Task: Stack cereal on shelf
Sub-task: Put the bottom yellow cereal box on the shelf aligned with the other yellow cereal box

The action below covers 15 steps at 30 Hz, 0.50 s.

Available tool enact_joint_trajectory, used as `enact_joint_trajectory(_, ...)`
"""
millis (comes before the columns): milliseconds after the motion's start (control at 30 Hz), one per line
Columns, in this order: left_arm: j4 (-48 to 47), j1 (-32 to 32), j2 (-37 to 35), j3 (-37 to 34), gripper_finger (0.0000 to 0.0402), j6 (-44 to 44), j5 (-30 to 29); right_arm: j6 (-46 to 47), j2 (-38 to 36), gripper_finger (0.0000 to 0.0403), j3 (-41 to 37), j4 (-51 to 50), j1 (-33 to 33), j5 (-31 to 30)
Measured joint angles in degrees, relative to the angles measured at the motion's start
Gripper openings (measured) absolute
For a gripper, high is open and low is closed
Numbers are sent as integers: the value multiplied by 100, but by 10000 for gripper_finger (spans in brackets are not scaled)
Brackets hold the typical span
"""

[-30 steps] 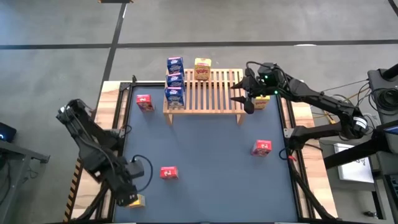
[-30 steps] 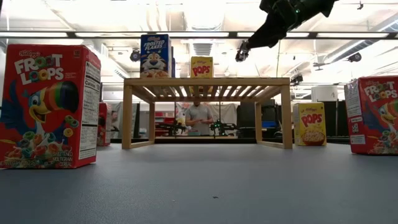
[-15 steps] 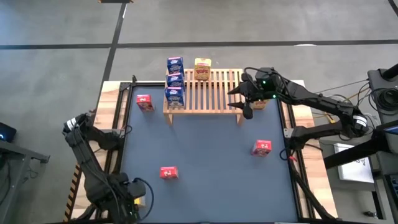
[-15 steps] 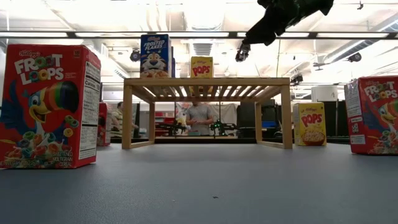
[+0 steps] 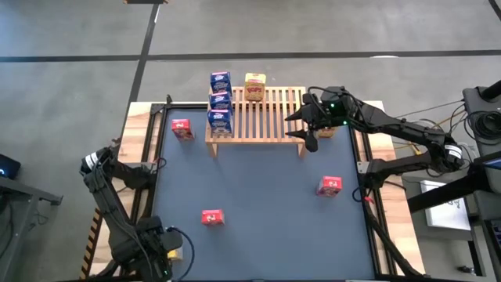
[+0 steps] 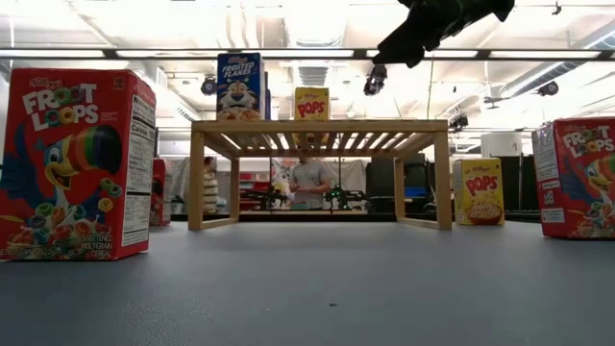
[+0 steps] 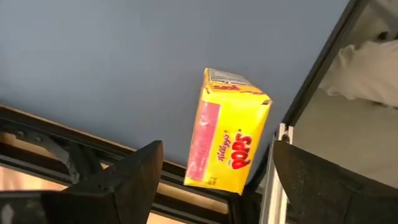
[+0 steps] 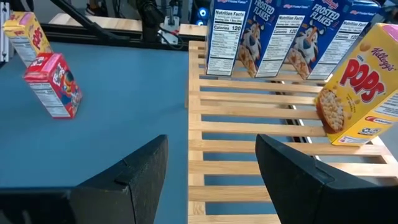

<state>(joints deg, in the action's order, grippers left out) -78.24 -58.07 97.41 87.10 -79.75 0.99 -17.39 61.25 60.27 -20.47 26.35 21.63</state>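
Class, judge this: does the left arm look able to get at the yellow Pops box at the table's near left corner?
Probably yes: the left gripper is open, and the yellow Pops box stands upright just beyond its fingers with nothing between them.

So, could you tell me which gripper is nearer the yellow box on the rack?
Right. The right gripper hovers over the rack's end; the yellow box is nearby. The left gripper sits at the table's opposite corner.

Right red box (image 6: 582,178) edge-cropped

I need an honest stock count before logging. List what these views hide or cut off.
- Two blue boxes: low view, behind the front blue box.
- Yellow box right of shelf: high view, mostly under the right arm.
- Yellow box by the left gripper: high view, largely under it.
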Motion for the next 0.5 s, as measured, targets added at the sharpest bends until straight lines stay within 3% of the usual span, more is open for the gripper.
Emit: enact_joint_trajectory(500, 581, -14, -108, -540, 286, 253, -105, 68, 0, 233, -2, 28, 0, 0)
